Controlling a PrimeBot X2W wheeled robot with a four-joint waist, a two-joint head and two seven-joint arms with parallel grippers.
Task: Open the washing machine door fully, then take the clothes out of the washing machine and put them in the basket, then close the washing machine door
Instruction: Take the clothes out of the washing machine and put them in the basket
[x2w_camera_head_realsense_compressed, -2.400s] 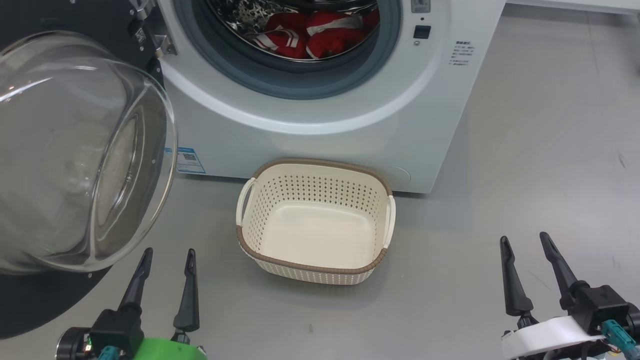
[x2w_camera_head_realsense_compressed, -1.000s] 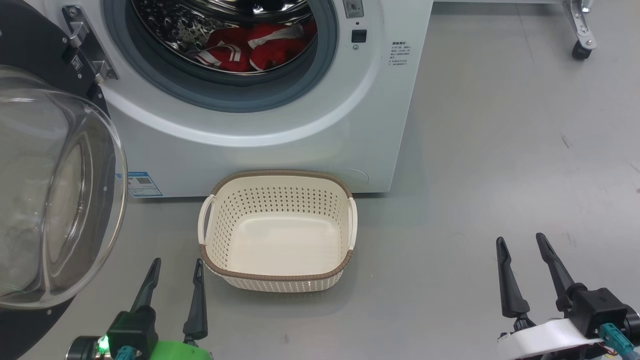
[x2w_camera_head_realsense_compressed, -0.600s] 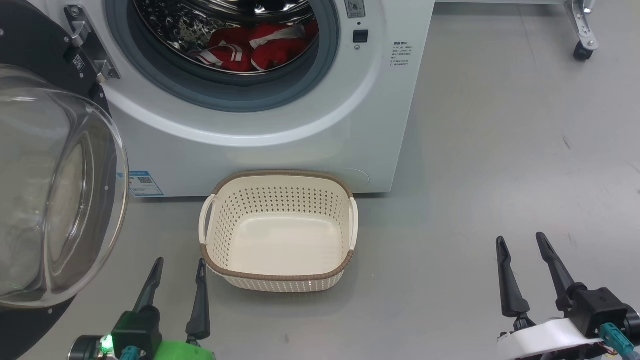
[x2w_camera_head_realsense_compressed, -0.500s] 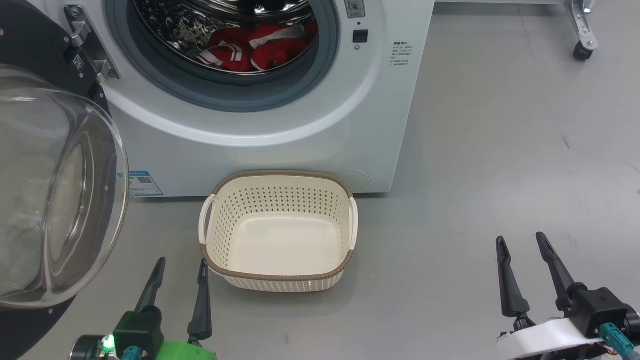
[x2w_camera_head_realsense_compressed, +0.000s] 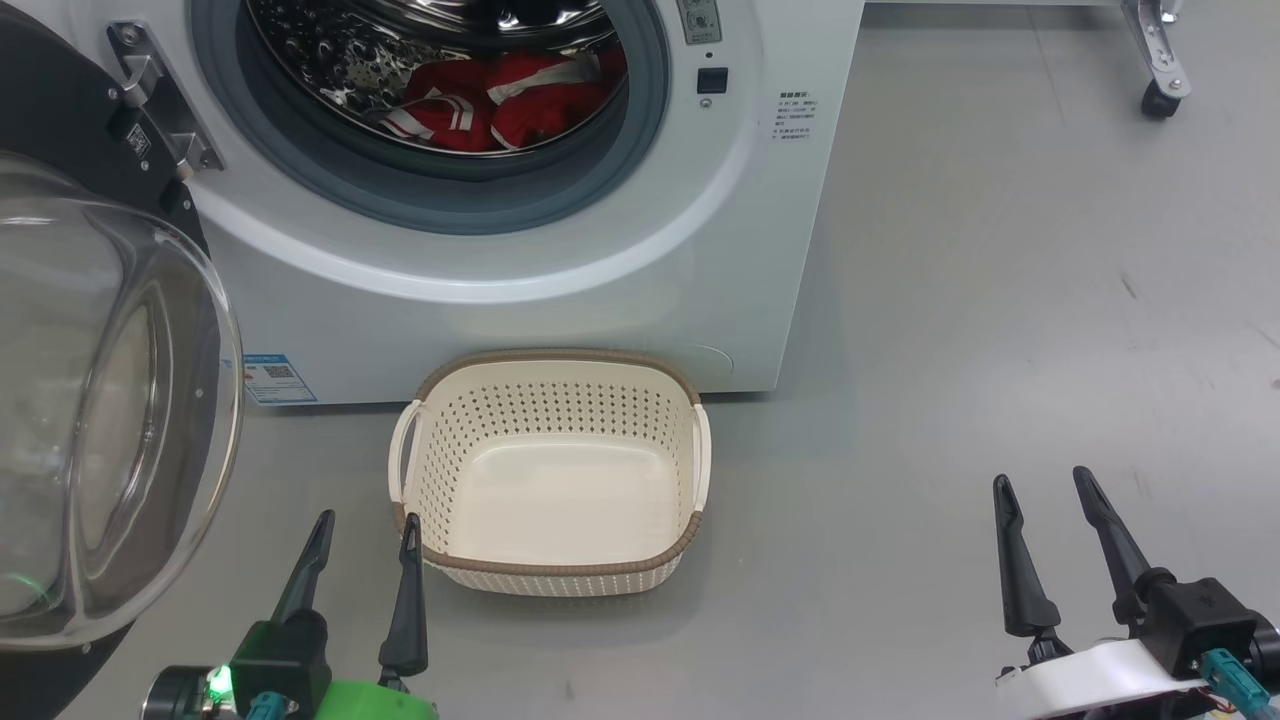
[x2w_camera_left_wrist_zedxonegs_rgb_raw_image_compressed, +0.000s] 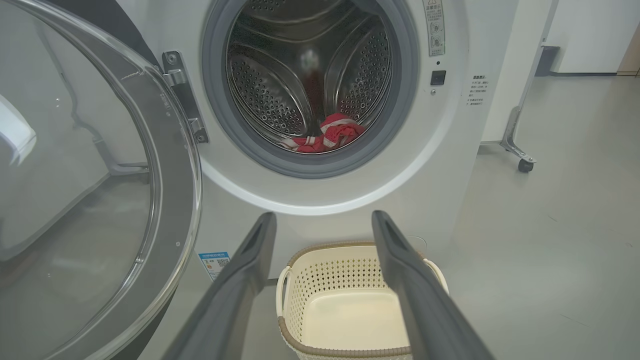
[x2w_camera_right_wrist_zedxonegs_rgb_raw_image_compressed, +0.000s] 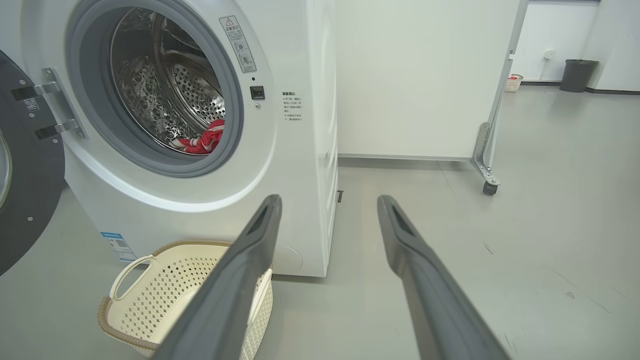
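The washing machine door (x2w_camera_head_realsense_compressed: 110, 400) is swung wide, left of the left fingers (x2w_camera_head_realsense_compressed: 305, 570). The clothes (x2w_camera_head_realsense_compressed: 490, 100) lie inside the washing machine (x2w_camera_head_realsense_compressed: 520, 270), well ahead of both pairs. The basket (x2w_camera_head_realsense_compressed: 560, 585), empty, sits just right of the left fingertips. The left and right fingers (x2w_camera_head_realsense_compressed: 1015, 560) are spread, with nothing held. Opening is judged done; next, 1 arm must be reached inside and its fingers closed on the clothes.
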